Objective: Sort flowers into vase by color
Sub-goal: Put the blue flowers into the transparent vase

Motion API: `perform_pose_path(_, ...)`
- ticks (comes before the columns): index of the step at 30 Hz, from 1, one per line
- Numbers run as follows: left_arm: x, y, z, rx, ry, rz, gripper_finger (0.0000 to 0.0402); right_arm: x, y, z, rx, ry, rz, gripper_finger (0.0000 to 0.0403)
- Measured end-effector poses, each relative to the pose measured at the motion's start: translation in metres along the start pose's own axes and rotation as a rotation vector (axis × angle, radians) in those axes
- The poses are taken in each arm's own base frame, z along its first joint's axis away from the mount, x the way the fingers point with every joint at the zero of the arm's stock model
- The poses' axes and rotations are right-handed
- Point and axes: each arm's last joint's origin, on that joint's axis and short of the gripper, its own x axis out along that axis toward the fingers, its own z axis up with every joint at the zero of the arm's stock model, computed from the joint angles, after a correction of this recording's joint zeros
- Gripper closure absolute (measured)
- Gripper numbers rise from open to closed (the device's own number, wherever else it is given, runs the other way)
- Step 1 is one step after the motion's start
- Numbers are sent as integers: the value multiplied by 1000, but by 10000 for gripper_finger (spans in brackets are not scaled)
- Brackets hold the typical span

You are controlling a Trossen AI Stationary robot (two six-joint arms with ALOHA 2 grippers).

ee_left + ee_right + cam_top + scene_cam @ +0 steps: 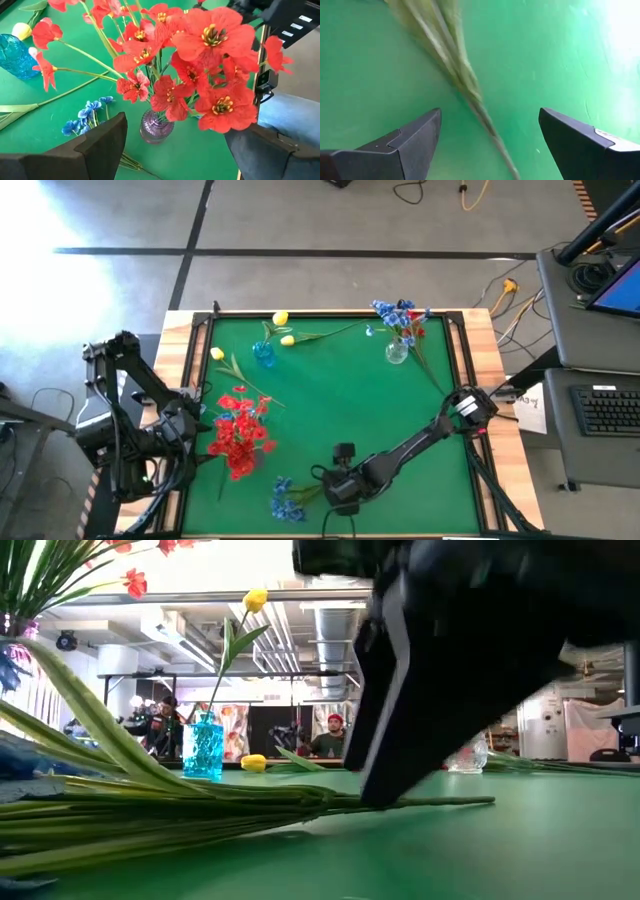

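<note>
Your right hand is low over the front of the green worktop, its fingers spread apart with a bundle of green stems running between them on the mat — nothing is gripped. In the low view the fingertip meets the stems near their cut end, though the dark bulk of the arm hides the detail, so actual contact is only probable. Those stems belong to the loose blue flowers lying flat just to the left of that hand.

Your left hand sits at the left edge of the worktop, fingers wide open and empty, just beside the red flowers. These stand together in a small purple vase, seen clearly from the left wrist.

At the back right, a second bunch of blue flowers stands in a clear vase — a red blossom appears mixed in. At the back left is a blue vase with one yellow flower upright in it; more yellow flowers lie on the mat nearby.
</note>
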Motion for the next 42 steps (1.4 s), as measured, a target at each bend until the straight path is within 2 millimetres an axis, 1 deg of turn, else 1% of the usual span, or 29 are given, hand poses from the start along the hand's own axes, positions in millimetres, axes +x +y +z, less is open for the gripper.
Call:
perform_pose_path(3, 1, 0, -1, 4, 0, 5, 91, -5, 4, 9, -21, -51, 53, 76)
perform_pose_path(6, 1, 0, -1, 9, -1, 5, 91, -3, 6, 13, -36, -87, 75, 76)
perform_pose_path(10, 1, 0, 0, 20, -24, 5, 91, 6, 4, 18, -73, -121, 111, 76)
perform_pose_path(15, 1, 0, 0, 24, -27, 5, 91, 25, 3, 23, -99, -161, 167, 77)
perform_pose_path(18, 1, 0, 0, 26, -27, 5, 91, 30, 0, 25, -113, -172, 179, 88)
perform_pose_path(20, 1, 0, 0, 27, -27, 5, 91, 31, -3, 27, -109, -176, 196, 111)
perform_pose_path(22, 1, 0, 0, 27, -27, 5, 91, 32, -6, 28, -104, -170, 219, 146)
perform_pose_path(29, 1, 0, 0, 27, -27, 5, 91, 34, -12, 30, -100, -172, 232, 300)
perform_pose_path(33, 1, 0, 0, 27, -28, 5, 91, 34, -12, 30, -108, -174, 232, 375)
perform_pose_path(34, 1, 0, 0, 27, -28, 5, 91, 34, -12, 31, -115, -176, 231, 382)
perform_pose_path(37, 1, 0, 0, 27, -28, 5, 91, 28, -13, 33, -117, -186, 233, 382)
perform_pose_path(42, 1, 0, 0, 27, -28, 5, 91, 2, -19, 43, -154, -260, 213, 382)
